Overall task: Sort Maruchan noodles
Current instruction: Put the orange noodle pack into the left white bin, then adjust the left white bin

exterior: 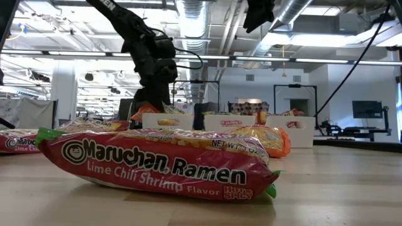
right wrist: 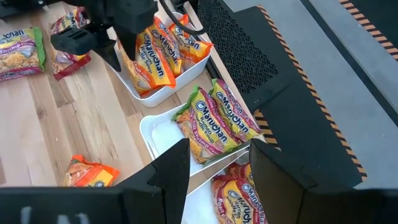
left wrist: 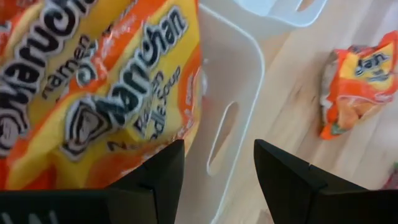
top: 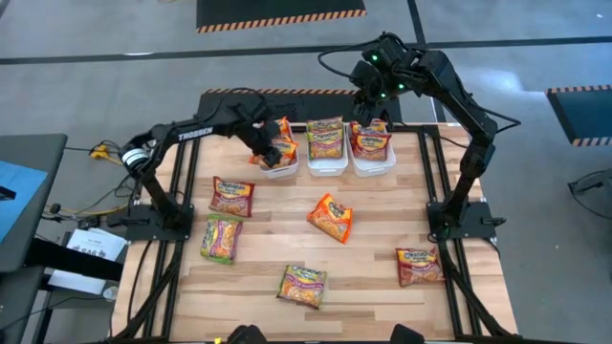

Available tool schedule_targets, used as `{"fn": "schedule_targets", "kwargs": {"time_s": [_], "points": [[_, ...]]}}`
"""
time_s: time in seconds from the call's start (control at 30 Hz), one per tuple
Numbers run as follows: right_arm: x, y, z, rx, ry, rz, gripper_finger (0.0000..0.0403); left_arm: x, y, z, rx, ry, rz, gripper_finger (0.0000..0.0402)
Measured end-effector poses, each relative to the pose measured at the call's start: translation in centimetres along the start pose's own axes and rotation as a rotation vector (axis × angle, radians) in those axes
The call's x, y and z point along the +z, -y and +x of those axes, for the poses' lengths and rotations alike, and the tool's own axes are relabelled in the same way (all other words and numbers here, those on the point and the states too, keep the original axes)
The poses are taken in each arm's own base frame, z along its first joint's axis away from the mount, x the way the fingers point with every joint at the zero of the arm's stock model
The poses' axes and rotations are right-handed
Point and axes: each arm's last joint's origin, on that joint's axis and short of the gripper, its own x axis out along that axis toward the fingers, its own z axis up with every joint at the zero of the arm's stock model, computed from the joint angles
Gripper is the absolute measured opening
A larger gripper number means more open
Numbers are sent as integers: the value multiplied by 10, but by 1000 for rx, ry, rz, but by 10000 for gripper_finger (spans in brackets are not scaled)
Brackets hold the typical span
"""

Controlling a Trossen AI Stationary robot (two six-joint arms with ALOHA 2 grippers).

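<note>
Packets [top: 330, 216] are glossy, crinkly plastic. Bins [right wrist: 155, 134] are smooth, semi-matt white plastic. The table [top: 373, 277] is pale, smooth planked wood with a dark metal frame [top: 435, 182].

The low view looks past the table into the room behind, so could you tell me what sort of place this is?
Probably a robotics lab or workshop in an open industrial hall. Exposed ceiling ducts and strip lights run overhead, a monitor stands far back, and hazard-striped floor marking borders the wooden table.
</note>
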Motion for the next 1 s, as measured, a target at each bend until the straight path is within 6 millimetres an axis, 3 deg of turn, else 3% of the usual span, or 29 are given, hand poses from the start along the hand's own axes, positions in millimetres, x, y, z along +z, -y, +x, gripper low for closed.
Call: {"fn": "schedule_targets", "kwargs": {"time_s": [0.6,1.0], "points": [[2,0,0,-2,16,9,188,6,-12,-3,200,74,6,178],[2,-5,0,9,13,14,188,20,1,-17,-32,95,-1,178]]}}
